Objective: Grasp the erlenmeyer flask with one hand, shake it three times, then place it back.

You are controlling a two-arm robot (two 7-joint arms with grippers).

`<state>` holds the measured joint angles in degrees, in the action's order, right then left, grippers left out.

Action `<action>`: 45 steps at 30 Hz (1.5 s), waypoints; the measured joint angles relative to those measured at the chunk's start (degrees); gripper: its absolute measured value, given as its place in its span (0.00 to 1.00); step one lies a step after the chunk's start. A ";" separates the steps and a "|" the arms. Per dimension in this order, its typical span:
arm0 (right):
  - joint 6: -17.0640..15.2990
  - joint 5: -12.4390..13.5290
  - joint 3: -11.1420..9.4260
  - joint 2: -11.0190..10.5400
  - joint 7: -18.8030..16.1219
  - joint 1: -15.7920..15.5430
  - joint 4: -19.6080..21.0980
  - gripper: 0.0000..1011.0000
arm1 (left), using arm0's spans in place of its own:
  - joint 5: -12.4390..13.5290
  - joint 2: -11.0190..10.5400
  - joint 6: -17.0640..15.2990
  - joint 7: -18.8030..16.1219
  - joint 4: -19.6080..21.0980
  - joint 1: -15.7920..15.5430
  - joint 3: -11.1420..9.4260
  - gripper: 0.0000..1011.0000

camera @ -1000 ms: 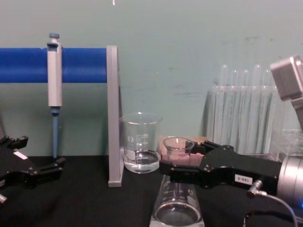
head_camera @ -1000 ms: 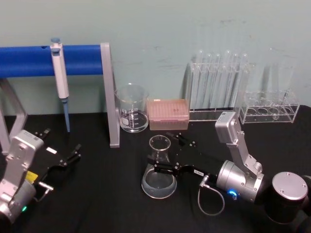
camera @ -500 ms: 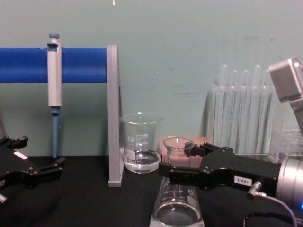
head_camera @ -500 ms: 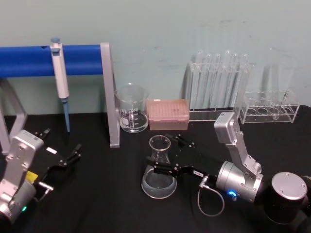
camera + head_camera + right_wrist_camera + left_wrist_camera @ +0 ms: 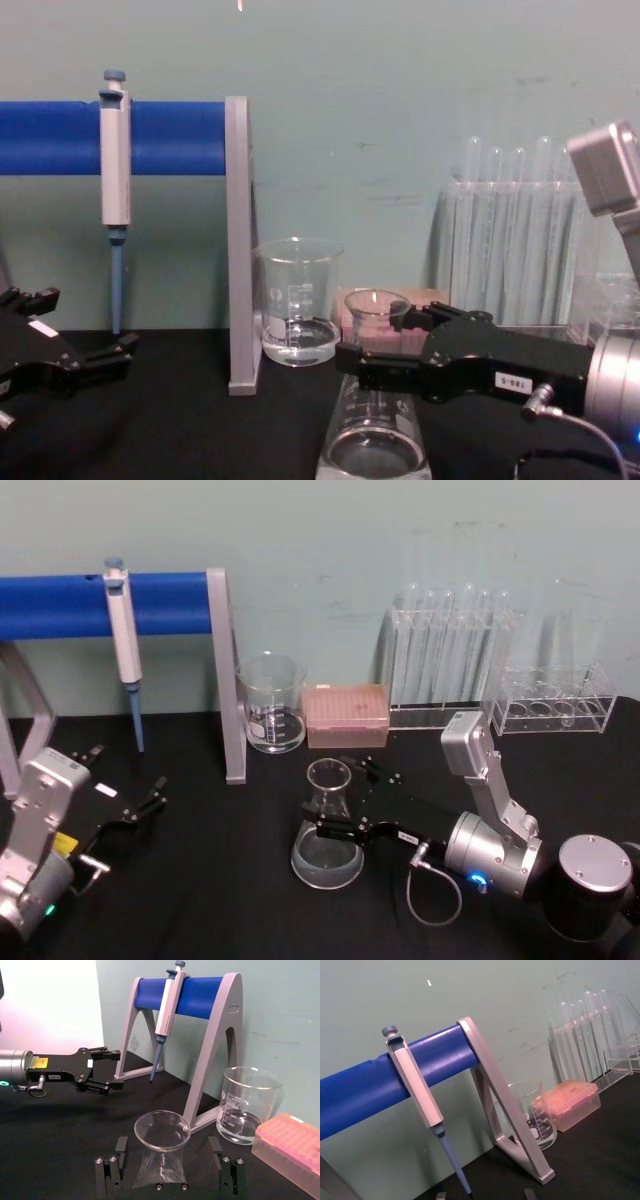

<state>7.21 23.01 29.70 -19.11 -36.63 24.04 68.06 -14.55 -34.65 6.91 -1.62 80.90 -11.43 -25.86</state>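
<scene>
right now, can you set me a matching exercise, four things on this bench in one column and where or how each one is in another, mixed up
Things:
1. erlenmeyer flask
2. beaker
3. pipette
4. left gripper

Places or states:
a. hanging on the blue stand
b. open, over the left side of the table
c. between the open fingers of the right gripper
d. next to the pink tip box

Pairs: 1-c, 2-d, 3-a, 4-b
</scene>
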 joint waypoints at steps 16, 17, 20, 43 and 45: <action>0.00 0.00 -0.01 0.00 0.01 -0.03 0.03 0.97 | 0.00 0.00 0.00 0.00 0.00 0.00 0.00 0.99; 0.00 0.00 -0.01 0.00 0.01 -0.03 0.03 0.97 | 0.00 0.00 0.00 0.00 0.00 0.00 0.00 0.99; 0.00 0.00 -0.01 0.00 0.01 -0.04 0.03 0.92 | 0.00 0.01 0.00 0.00 0.00 0.00 0.00 0.99; 0.00 -0.01 -0.01 0.01 0.02 -0.04 0.02 0.44 | 0.00 0.00 0.00 0.00 0.00 0.00 0.00 0.99; 0.00 -0.01 -0.01 0.01 0.01 -0.04 0.02 0.44 | 0.00 0.00 0.00 0.00 0.00 0.00 0.00 0.99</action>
<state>7.21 23.00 29.69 -19.10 -36.62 24.00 68.08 -14.55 -34.65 6.91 -1.62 80.90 -11.43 -25.86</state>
